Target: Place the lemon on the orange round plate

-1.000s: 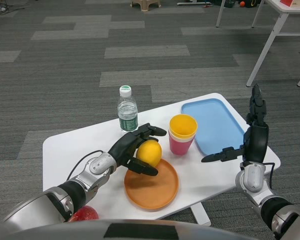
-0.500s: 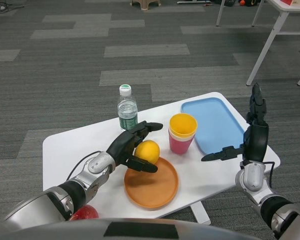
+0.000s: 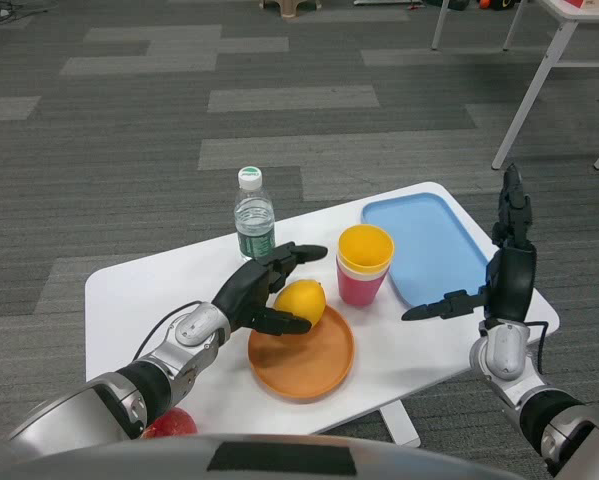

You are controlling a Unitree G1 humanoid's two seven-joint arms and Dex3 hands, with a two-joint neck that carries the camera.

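Since a second ago, the lemon [image 3: 300,301] has tipped rightward and settled lower at the upper-left rim of the orange plate [image 3: 302,358], and the left hand [image 3: 251,295] has loosened around it. That hand's fingers now spread around the fruit's left side, one above and one below; whether they touch the skin cannot be told. The lemon is smooth, oval and bright yellow, and seems to rest on the plate's edge, lower centre of the frame.

No writing can be read anywhere. The water bottle [image 3: 254,222], above the left hand, is clear ribbed plastic with a white cap and a green label whose print is too small to make out. At centre right, a yellow cup [image 3: 365,253] sits nested in a pink cup [image 3: 357,289], both smooth plastic. A blue tray [image 3: 425,248] with rounded corners and a raised lip lies at the upper right of the white table [image 3: 129,305].

The right hand [image 3: 507,275] stands upright at the right edge, fingers together, thumb stretched out to the left, and holding nothing.

A red round thing [image 3: 167,427] at lower left is partly cut off by the left forearm.
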